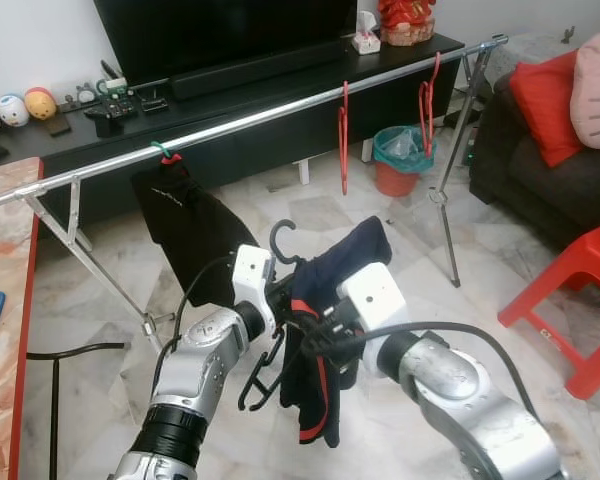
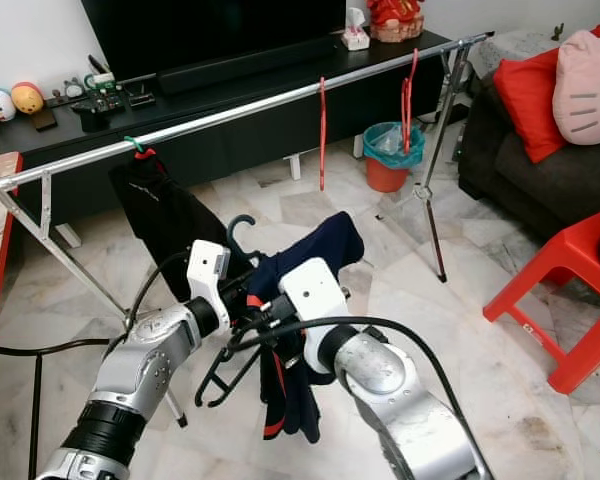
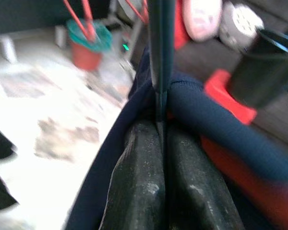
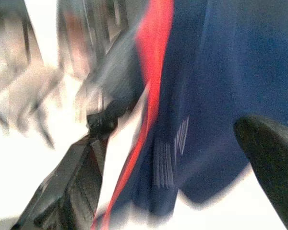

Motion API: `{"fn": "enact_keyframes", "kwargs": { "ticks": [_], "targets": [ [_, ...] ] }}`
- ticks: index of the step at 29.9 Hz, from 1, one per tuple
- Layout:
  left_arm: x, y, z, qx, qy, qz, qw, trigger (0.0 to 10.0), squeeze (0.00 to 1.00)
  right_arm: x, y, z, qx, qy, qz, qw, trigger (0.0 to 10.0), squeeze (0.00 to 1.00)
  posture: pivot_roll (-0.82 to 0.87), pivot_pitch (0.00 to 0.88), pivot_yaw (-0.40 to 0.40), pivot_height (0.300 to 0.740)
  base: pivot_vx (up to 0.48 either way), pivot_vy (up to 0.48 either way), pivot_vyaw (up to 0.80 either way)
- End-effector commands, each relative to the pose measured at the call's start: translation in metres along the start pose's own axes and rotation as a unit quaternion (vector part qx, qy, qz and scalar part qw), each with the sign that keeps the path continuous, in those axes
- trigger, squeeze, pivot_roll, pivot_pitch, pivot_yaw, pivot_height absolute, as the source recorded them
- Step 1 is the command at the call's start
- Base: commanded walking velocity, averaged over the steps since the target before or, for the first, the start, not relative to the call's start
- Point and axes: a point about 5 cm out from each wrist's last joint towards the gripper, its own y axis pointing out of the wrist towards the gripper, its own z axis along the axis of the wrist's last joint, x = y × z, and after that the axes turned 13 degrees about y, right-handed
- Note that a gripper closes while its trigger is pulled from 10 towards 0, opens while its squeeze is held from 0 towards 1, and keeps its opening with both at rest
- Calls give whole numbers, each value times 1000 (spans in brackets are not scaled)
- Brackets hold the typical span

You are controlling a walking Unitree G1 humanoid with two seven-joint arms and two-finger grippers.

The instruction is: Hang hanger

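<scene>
Rail [image 1: 280,112]: shiny bare metal tube. Hanger [image 1: 283,238]: dark, smooth, semi-gloss, looks plastic. Garment [image 1: 325,300]: navy cloth, matt, red trim. Fingers [image 3: 144,191]: black, matt, slightly scuffed. Arm shells [image 1: 195,360]: silver, satin sheen. Floor [image 1: 400,240]: polished marble-look tile. Stool [image 1: 580,300]: glossy red plastic.

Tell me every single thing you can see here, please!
Long silver metal drying rail: one, across the room.
Black garment on a green-hooked hanger: one, on the rail's left part.
Red plastic hangers: two, bare, farther right on the rail.
Dark hanger with navy-and-red garment: one, between the grippers.
Red bin with green liner: one, behind the rail.
Red plastic chair: one, on the right.
Dark sofa with red cushion: one, far right.
Left gripper: shut on the hanger.
Right gripper: open around the garment.
</scene>
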Motion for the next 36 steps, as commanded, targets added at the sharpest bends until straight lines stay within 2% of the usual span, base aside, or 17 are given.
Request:
{"fn": "enact_keyframes", "kwargs": {
  "ticks": [1, 2, 4, 5, 10, 13, 16, 19, 24, 29, 31, 33, 36],
  "targets": [
    [-7, 0, 23, 51, 17, 9, 998, 10000, 0, 7, -1, -5, -20, 5, -8, 1000, 10000, 0, -81, 26, 71, 740, 0, 0, 0],
    [-7, 0, 23, 51, 17, 9, 998, 10000, 0, 7, -1, -5, -20, 5, -8, 1000, 10000, 0, -81, 26, 71, 740, 0, 0, 0],
    [-7, 0, 23, 50, 17, 7, 999, 10000, 0, 33, 0, -7, -17, 37, -102, 994, 10000, 0, -80, 29, 70, 740, 0, 0, 0],
    [-6, 0, 22, 49, 18, 5, 999, 10000, 0, 40, 0, -6, -4, 67, -124, 990, 10000, 0, -80, 30, 71, 740, 0, 0, 0],
    [-6, 0, 22, 48, 17, 3, 999, 10000, 0, 38, 0, -4, 13, 82, -102, 991, 10000, 0, -78, 31, 72, 740, 0, 0, 0],
    [-9, -1, 24, 54, 17, 8, 998, 10000, 0, 28, 1, 5, 45, 79, -64, 994, 10000, 0, -77, 35, 73, 740, 0, 0, 0],
    [-8, -1, 24, 54, 20, -1, 998, 10000, 0, 26, 0, 11, 71, 65, -45, 994, 10000, 0, -77, 36, 74, 740, 0, 0, 0],
    [-6, -2, 24, 52, 28, -22, 998, 10000, 0, 30, -7, 15, 96, 46, -25, 994, 10000, 0, -82, 35, 75, 740, 0, 0, 0],
    [-6, -3, 23, 50, 29, -23, 998, 10000, 0, 42, -11, 14, 97, 44, -43, 993, 10000, 0, -79, 43, 72, 740, 0, 0, 0],
    [-4, -7, 21, 49, 25, -33, 998, 10000, 0, 43, -13, 13, 113, 44, -42, 992, 10000, 0, -77, 43, 74, 740, 0, 0, 0],
    [-4, -8, 20, 47, 27, -36, 998, 10000, 0, 45, -13, 17, 136, 49, -50, 988, 10000, 0, -79, 44, 75, 740, 0, 0, 0],
    [-4, -9, 20, 44, 31, -43, 998, 10000, 0, 45, -15, 24, 168, 38, -49, 984, 10000, 0, -77, 45, 76, 740, 0, 0, 0],
    [-5, -10, 18, 41, 33, -48, 997, 10000, 0, 44, -18, 26, 180, 19, -36, 983, 10000, 0, -75, 45, 75, 740, 0, 0, 0]
  ]
}}
